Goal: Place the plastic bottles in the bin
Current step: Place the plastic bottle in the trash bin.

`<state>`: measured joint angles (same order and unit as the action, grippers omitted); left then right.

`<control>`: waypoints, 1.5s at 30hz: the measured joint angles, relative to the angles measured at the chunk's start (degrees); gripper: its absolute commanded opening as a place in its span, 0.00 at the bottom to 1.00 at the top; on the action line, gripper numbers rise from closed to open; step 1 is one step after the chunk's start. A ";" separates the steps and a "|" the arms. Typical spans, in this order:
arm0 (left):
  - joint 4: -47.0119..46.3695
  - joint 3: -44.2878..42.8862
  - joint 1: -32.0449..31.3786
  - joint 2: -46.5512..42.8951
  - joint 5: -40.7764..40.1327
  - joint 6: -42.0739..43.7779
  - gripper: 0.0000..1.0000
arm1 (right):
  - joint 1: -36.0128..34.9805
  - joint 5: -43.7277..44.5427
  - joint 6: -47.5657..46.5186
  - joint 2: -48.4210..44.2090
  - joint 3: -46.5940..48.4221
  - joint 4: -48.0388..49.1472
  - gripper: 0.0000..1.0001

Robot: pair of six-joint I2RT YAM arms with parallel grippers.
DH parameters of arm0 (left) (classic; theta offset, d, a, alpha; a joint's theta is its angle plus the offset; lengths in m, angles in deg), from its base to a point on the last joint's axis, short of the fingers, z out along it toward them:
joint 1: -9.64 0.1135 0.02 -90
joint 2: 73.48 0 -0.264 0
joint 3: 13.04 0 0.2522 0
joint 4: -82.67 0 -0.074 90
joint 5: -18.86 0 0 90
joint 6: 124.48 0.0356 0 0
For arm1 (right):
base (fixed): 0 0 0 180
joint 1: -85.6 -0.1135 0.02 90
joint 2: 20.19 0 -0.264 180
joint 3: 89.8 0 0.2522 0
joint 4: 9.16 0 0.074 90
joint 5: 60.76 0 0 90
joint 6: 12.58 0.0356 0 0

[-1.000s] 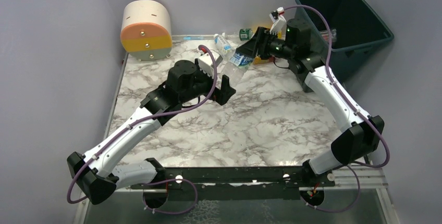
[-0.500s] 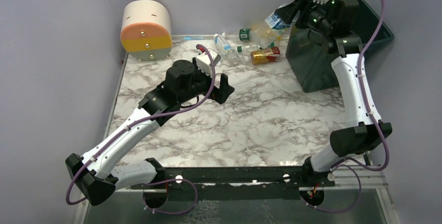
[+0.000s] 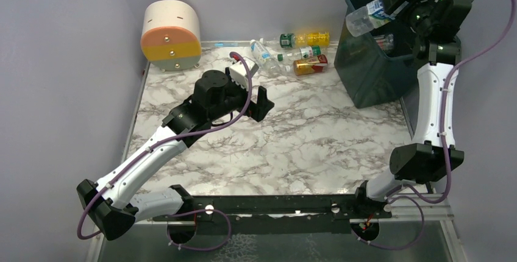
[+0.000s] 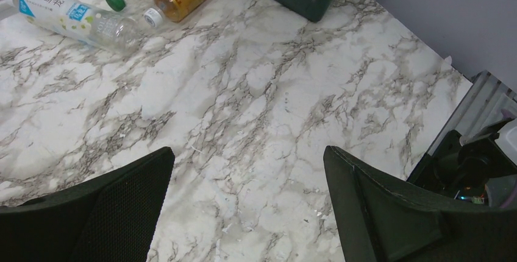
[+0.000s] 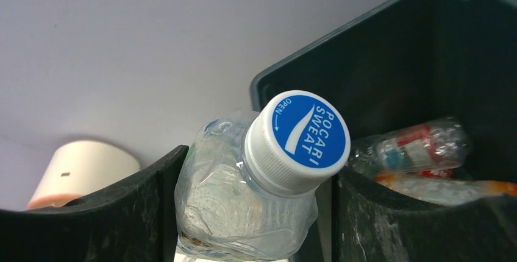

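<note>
My right gripper (image 3: pixel 390 9) is shut on a clear plastic bottle (image 3: pixel 366 18) with a blue label and holds it high over the near-left rim of the dark teal bin (image 3: pixel 372 73). In the right wrist view the bottle (image 5: pixel 244 195) sits squeezed between my fingers, its blue-topped white cap (image 5: pixel 297 140) pointing at the bin's inside (image 5: pixel 427 61), where other bottles (image 5: pixel 414 149) lie. Several bottles (image 3: pixel 305 55) lie on the table at the back, also in the left wrist view (image 4: pixel 79 15). My left gripper (image 3: pixel 263 105) is open and empty above mid-table.
A round cream, orange and yellow drum (image 3: pixel 171 35) stands at the back left corner. Grey walls close in the table on the left, back and right. The bin stands at the table's back right edge.
My right arm has lifted the bottle from among the bottles at the back of the table, up and to the right, to over the bin. The left arm has not moved.
</note>
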<state>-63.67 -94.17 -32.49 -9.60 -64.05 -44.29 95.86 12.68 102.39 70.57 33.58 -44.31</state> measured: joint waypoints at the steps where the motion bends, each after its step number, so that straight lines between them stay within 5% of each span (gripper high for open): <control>1: 0.00 0.02 0.00 0.00 0.00 0.00 0.99 | 1.07 0.39 0.55 0.00 -0.02 0.61 0.66; 25: 0.50 3.48 0.00 0.74 -0.09 0.00 0.99 | 10.60 5.88 10.08 0.63 -9.07 11.74 0.67; 36: 0.52 3.48 0.00 1.92 -0.07 -0.02 0.99 | 10.60 6.86 8.90 0.63 -10.95 12.79 0.84; 45: 0.50 3.48 0.00 1.95 -0.07 -0.07 0.99 | 10.60 6.64 9.16 0.22 -13.03 12.92 0.86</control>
<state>-63.16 -90.69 -32.49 -7.66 -64.12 -44.35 106.46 19.33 111.55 70.79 20.56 -31.40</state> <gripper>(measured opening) 0.989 0.849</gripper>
